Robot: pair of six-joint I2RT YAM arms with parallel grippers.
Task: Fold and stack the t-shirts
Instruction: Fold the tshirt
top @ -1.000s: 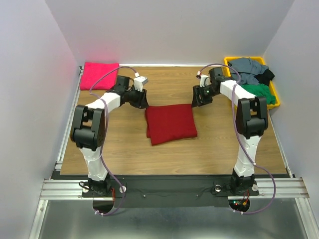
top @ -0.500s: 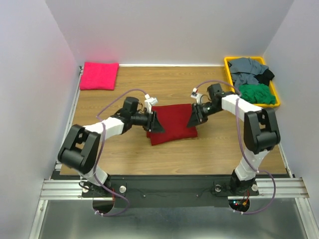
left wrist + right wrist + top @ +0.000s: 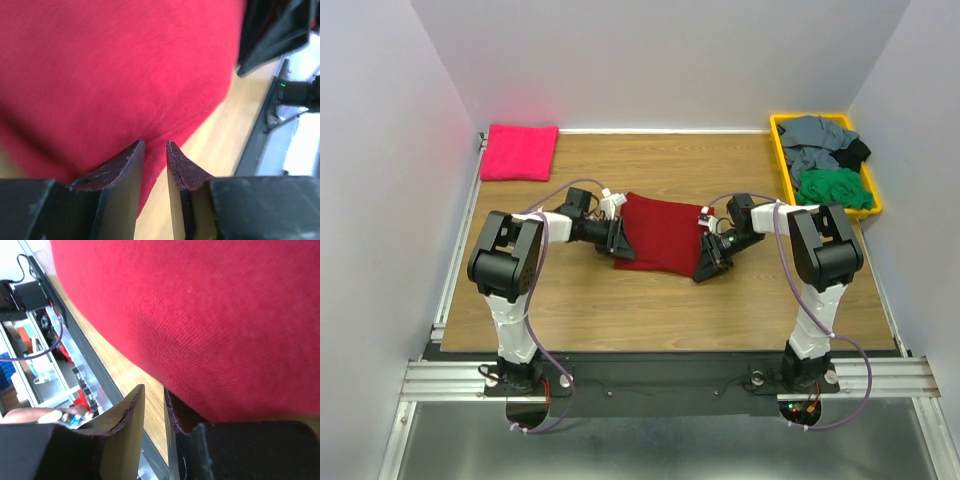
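Top external view, middle of the frame: the crimson t-shirt point(image 3: 663, 232) lies folded on the desk point(image 3: 620, 300), tilted, its low corner toward the right.
– And the arms?
– One at each end. The left pincer point(image 3: 618, 240) sits at the shirt's left edge, the right pincer point(image 3: 708, 265) at its lower right corner.
– Gripping?
– The left wrist view shows the left fingers point(image 3: 125, 165) nearly together, cloth puckering at their tips, but that one is not yet nipping the edge. The right fingers are just as narrow, with red cloth lying over one of them. Whether any is caught between them, I cannot tell.
– The others?
– A pink t-shirt point(image 3: 520, 152) sits folded in the upper left corner. Upper right, a yellow bin point(image 3: 777, 122) holds loose shirts point(image 3: 815, 140), grey, green and black.
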